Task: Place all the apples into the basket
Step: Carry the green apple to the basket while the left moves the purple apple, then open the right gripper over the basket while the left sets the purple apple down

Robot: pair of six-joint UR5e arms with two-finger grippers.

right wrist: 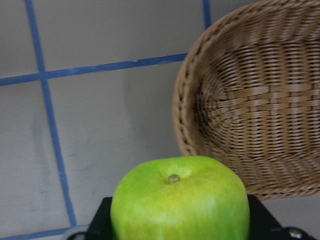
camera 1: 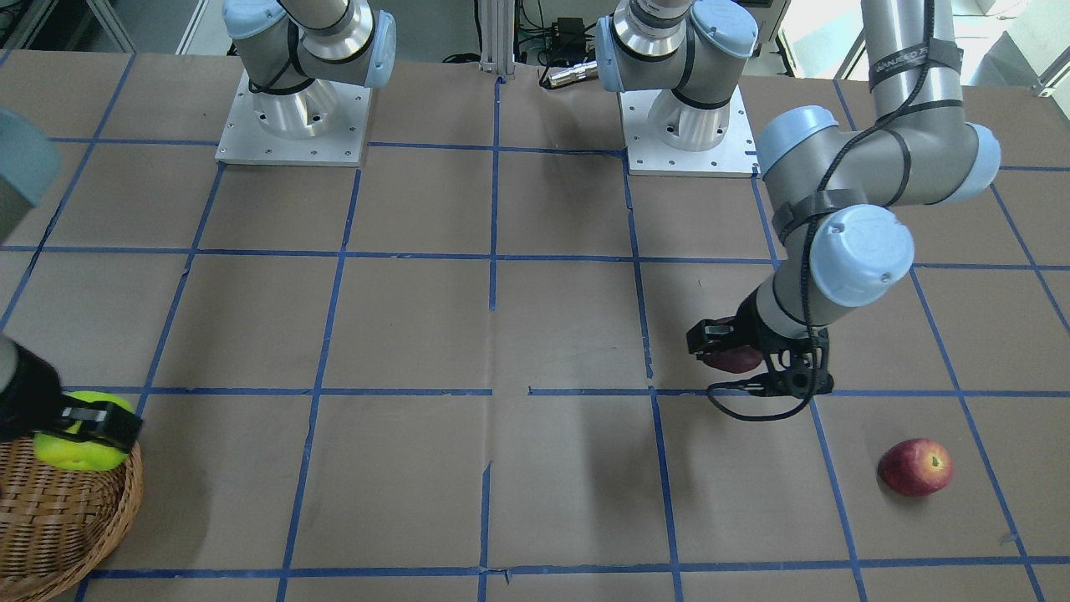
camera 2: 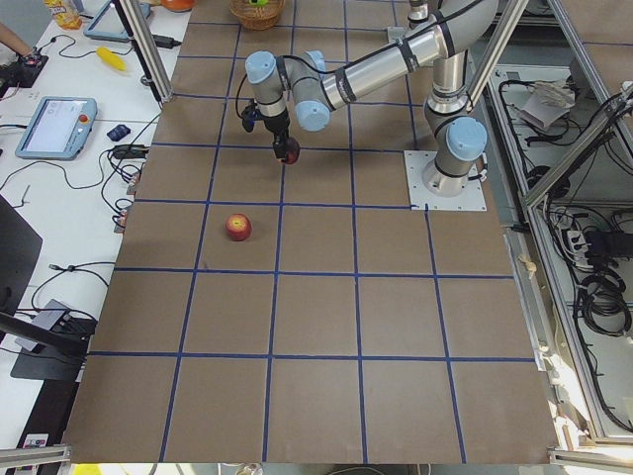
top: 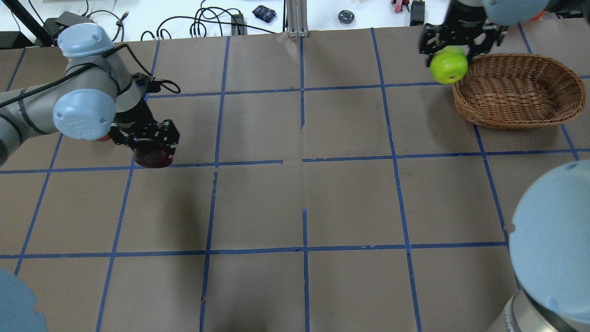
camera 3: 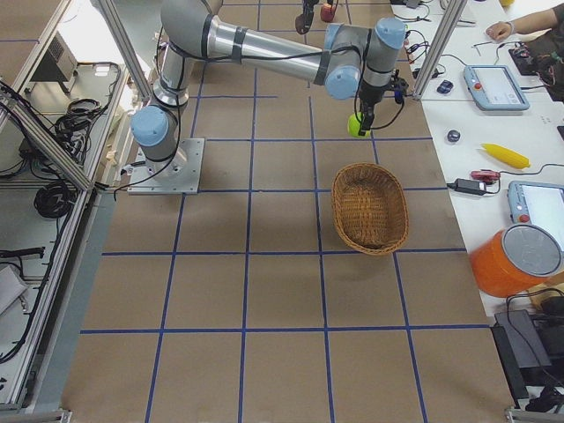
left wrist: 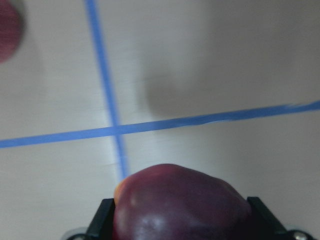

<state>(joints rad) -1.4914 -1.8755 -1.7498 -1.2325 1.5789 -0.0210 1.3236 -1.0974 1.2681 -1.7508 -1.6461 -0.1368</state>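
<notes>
My right gripper (top: 449, 60) is shut on the yellow-green apple (top: 448, 65) and holds it in the air just beside the near-left rim of the wicker basket (top: 516, 115); the apple fills the bottom of the right wrist view (right wrist: 180, 200), with the basket (right wrist: 250, 110) to its upper right. My left gripper (top: 152, 150) is shut on the dark maroon apple (top: 153, 158) above the table, also seen in the left wrist view (left wrist: 182, 205). The red apple (camera 1: 916, 466) lies alone on the table, near the far edge on my left side.
The table is brown paper with a blue tape grid. Both arm bases (camera 1: 292, 125) stand at the robot's edge. The basket (camera 1: 58, 518) is empty. Cables, tablets and an orange container (camera 3: 520, 260) lie on the side bench beyond the table.
</notes>
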